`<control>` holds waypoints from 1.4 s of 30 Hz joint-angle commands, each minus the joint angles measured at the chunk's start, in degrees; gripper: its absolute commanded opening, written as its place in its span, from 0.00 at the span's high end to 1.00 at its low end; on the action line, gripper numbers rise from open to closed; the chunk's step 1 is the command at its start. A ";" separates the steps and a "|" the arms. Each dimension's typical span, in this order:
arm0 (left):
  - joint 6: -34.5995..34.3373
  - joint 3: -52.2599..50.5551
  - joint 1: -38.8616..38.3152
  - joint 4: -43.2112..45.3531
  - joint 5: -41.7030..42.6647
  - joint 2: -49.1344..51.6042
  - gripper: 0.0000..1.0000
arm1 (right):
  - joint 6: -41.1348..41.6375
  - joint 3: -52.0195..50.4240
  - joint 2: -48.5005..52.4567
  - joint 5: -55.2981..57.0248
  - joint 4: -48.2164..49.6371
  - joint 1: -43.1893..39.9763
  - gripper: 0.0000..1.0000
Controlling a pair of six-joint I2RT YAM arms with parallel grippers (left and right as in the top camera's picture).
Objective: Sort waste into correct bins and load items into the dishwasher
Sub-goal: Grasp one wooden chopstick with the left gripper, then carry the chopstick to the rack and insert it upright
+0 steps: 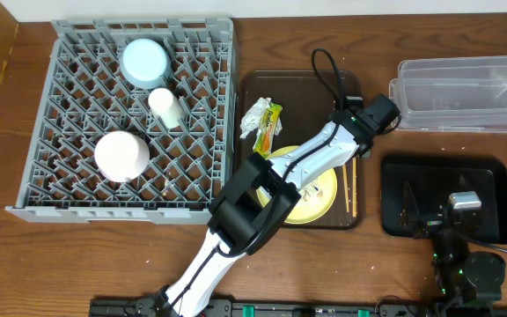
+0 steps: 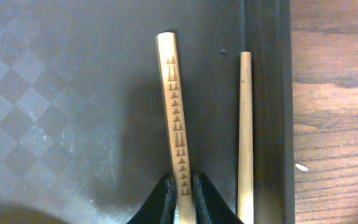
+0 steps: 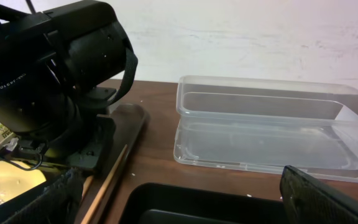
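In the left wrist view my left gripper (image 2: 182, 190) is shut on the lower end of a wooden chopstick (image 2: 174, 106) with a triangle pattern. That chopstick lies on the dark brown serving tray (image 2: 73, 93). The second chopstick (image 2: 245, 137) lies free along the tray's right rim. Seen from overhead, the left arm reaches over the yellow plate (image 1: 319, 201) to the chopsticks (image 1: 353, 187). My right gripper (image 3: 182, 205) stands wide open and empty over the black tray (image 1: 491, 167). The crumpled wrapper (image 1: 262, 119) lies at the brown tray's left side.
The grey dish rack (image 1: 69, 97) at the left holds a light blue bowl (image 1: 143, 62), a small white cup (image 1: 165, 106) and a white bowl (image 1: 121, 156). The clear tub (image 1: 465, 92) stands at the back right, behind the black tray.
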 commanded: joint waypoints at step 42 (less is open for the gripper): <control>38.58 -0.20 46.56 -13.53 25.18 -29.49 0.93 | -0.42 -0.09 -0.09 0.15 -0.22 0.57 0.01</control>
